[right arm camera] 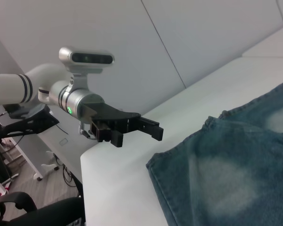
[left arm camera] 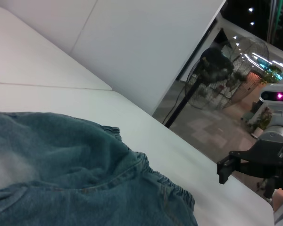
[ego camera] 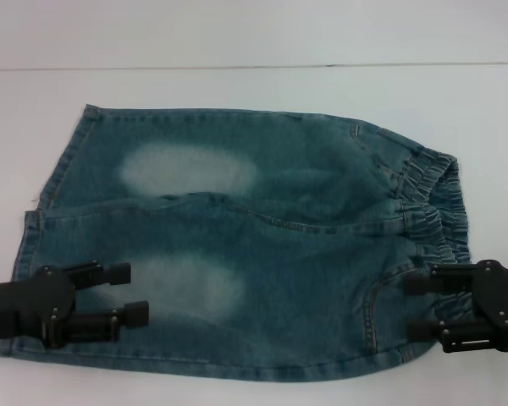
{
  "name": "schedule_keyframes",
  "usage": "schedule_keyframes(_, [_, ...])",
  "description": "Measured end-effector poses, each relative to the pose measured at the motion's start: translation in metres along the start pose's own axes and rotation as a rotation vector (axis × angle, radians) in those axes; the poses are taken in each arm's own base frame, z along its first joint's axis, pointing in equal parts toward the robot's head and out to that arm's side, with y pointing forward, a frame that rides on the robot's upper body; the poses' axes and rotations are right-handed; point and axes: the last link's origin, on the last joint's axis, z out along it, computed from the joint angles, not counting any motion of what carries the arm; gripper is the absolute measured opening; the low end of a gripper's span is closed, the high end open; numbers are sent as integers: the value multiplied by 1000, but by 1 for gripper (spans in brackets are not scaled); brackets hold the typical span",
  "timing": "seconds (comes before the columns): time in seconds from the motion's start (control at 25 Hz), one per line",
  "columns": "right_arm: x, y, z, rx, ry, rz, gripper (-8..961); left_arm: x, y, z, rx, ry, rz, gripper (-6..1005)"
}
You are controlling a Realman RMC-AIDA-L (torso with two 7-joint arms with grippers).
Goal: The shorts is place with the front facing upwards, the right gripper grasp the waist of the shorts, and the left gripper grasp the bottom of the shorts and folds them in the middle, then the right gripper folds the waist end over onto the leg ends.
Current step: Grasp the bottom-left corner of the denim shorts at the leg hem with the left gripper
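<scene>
White table: broad, flat, carrying all items; far edge visible as a thin line across the head view; corner and near edge visible in both wrist views.

Denim shorts: blue, faded pale patch on each leg, spread flat on the table, front up. Waist toward the robot's right, leg ends toward the left. Near hem running close along the table's near edge.

Elastic waistband: gathered, ruffled, at the right end of the shorts; also seen bunched in the left wrist view.

Leg ends: at the left end, two hems one behind the other, slightly staggered; nearer leg's corner visible in the right wrist view.

Left pincer: black, entering from the left edge, positioned over the nearer leg close to its hem. Fingers parted wide, one above the other in the head view, nothing between them. Contact with the cloth not discernible. Same pincer visible farther off in the right wrist view, fingers spread, beside the table corner.

Right pincer: black, entering from the right edge, positioned at the near end of the waistband. Fingers parted wide, holding nothing. Visible farther off in the left wrist view, past the table's edge line.
</scene>
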Motion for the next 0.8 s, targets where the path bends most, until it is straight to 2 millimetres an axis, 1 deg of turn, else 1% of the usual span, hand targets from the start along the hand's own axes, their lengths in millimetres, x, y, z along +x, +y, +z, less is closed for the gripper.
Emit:
schedule_keyframes(0.4, [3,-2,10,12,7,5,788,-6,1,-1,2,-18,-28,903])
schedule_keyframes(0.8, [3,-2,17,10,-1,4,785,-6,1,1,1,-19,-36,904])
